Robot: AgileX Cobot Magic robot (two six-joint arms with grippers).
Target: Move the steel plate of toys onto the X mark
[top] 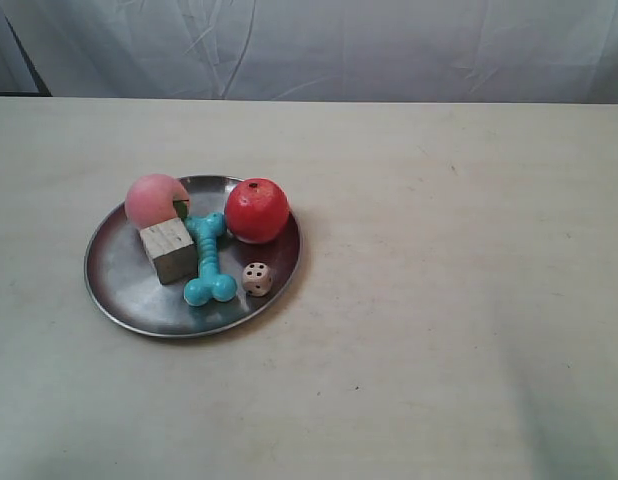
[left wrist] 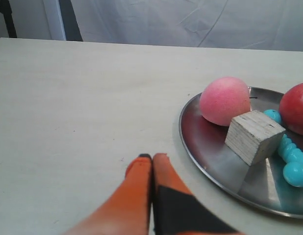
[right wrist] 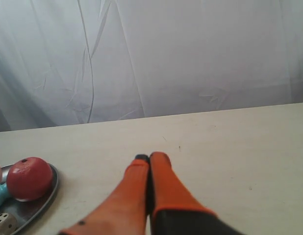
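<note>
L claw (left wrist: 152,157), R claw (right wrist: 150,157): slim tapered orange prongs, black patches nr base

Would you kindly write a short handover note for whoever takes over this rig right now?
Left gripper: shut, empty, over bare table just short of the steel plate.
Right gripper: shut, empty, apart from the plate.
The plate lies flat on the table and holds the pink ball, red ball, teal bone, wooden cube and die.
X mark: too small to pick out for sure.
Done: nothing; the plate is not gripped.
Left: find the mark, grip the rim and move the plate onto it without spilling the toys.
</note>
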